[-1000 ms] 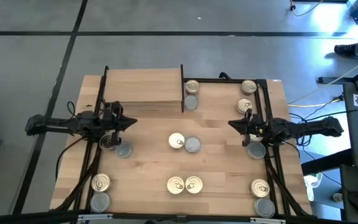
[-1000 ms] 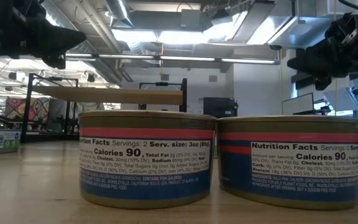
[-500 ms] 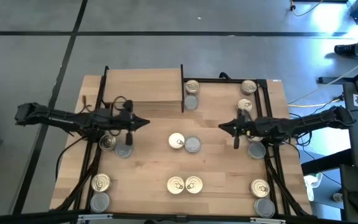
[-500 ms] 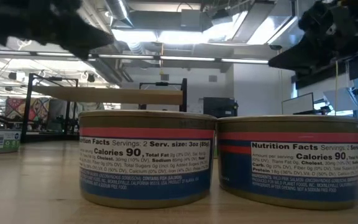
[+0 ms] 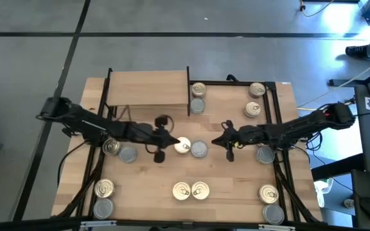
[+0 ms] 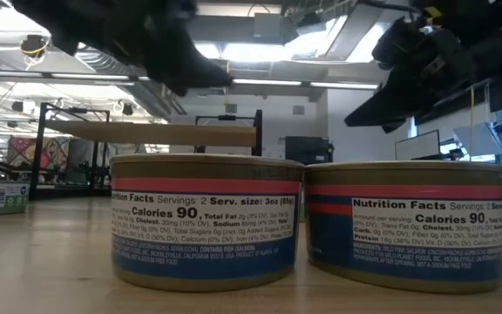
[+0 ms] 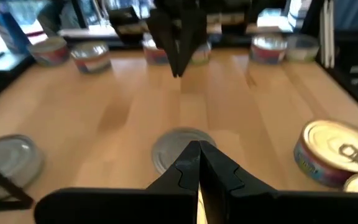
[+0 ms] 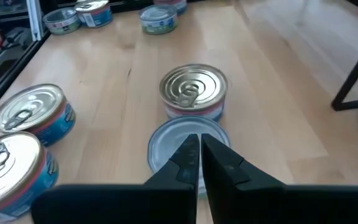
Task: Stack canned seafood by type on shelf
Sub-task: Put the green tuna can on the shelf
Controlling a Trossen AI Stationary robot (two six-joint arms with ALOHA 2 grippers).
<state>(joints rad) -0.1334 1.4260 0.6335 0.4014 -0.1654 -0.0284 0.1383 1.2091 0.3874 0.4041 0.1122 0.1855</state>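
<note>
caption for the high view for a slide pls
Both shut grippers, left and right, close on the center tin pair; shelf holds no tins.

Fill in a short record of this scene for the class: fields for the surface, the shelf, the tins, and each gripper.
surface: light-wood table
shelf: raised wood plank at the table's far left, nothing on it
tins: in pairs around the table; centre pair is a gold-lid tin beside a silver-top tin
left gripper: shut, at the centre pair from the left, holding nothing
right gripper: shut, at the centre pair from the right, holding nothing
</note>
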